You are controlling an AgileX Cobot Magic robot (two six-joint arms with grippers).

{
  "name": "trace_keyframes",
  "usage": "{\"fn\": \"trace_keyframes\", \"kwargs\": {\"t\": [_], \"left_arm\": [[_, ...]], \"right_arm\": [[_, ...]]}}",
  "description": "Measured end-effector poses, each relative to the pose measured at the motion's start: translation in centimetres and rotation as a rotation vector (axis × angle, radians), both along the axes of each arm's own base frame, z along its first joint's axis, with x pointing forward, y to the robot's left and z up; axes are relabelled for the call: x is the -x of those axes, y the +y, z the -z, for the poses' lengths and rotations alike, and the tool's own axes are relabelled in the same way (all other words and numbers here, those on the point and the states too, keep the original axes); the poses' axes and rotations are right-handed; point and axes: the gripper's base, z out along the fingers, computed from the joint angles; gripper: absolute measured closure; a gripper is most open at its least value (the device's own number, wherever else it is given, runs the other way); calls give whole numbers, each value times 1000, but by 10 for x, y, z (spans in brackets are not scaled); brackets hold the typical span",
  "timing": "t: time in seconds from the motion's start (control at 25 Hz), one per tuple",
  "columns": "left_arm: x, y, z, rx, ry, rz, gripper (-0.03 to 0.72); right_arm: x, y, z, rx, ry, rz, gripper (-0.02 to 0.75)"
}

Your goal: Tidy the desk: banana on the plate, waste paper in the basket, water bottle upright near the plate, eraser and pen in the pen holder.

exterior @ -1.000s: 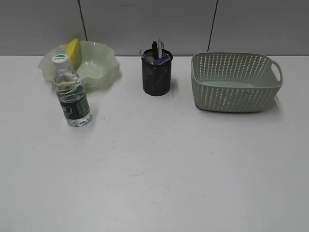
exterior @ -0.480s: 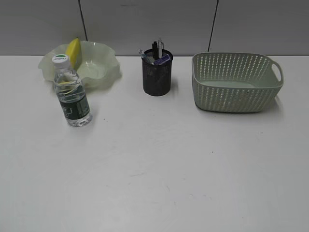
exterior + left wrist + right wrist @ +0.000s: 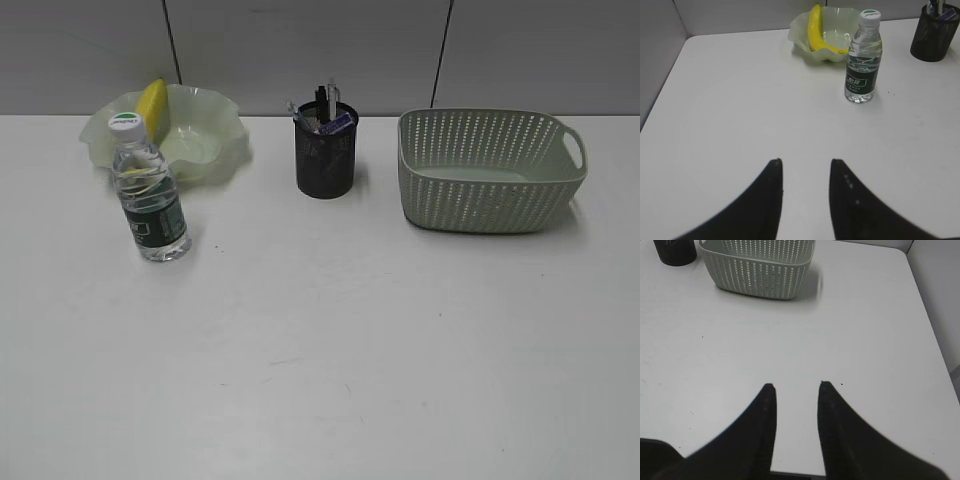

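Water bottle [image 3: 863, 57] upright, cap up, just beside plate [image 3: 802, 37]; banana [image 3: 815, 27] lying curved in that plate, long axis running away from the left wrist camera. Left gripper [image 3: 806, 167] high over bare desk [image 3: 330, 340], jaws parted, empty, bottle well ahead to its right. Right gripper [image 3: 795, 387] likewise parted and empty, basket [image 3: 760, 272] well ahead.

Rear wall [image 3: 300, 50]: grey panels, matte, running from 10 to 2 o'clock, divided by two dark vertical seams [image 3: 171, 40]. A grey side partition [image 3: 657, 55] closes the surface's edge at 9 o'clock in the left wrist view. Lighting even, shadows soft.
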Motion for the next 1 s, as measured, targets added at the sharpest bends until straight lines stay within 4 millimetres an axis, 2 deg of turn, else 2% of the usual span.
{"fn": "trace_keyframes", "kwargs": {"t": [1.0], "left_arm": [[0,0,0,0,0,0,450]], "right_arm": [[0,0,0,0,-1,-17,496]]}}
